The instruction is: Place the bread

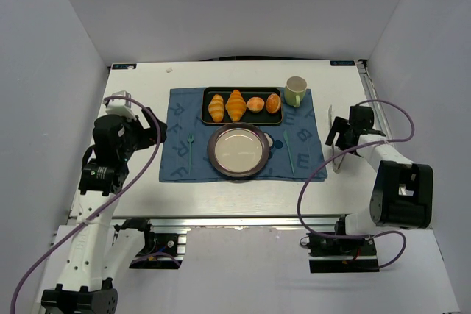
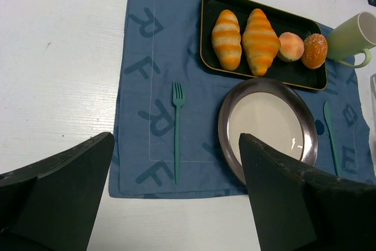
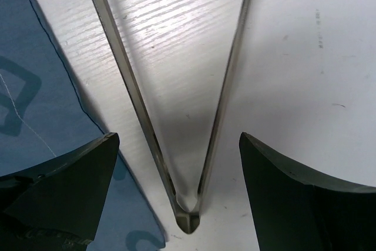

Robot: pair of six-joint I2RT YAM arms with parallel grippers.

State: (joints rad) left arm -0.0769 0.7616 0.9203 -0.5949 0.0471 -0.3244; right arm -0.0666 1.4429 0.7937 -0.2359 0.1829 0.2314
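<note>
We reckon the buns (image 2: 290, 47), three o'clock in the tray (image 2: 207, 57), light and slippery; pinch mid-body. The left tool (image 2: 176, 137) and right tool (image 3: 176, 138) gape empty.

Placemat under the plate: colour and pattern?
Blue placemat with darker blue letters; clearest in the left wrist view.

Walls (image 1: 235, 12): plain white panels around me on three sides.
Table (image 1: 184, 200): white, wood-grained top.
Light: soft, slight glare.

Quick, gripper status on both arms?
Left gripper: open, holding nothing.
Right gripper: open over the metal tongs, not gripping them.
</note>
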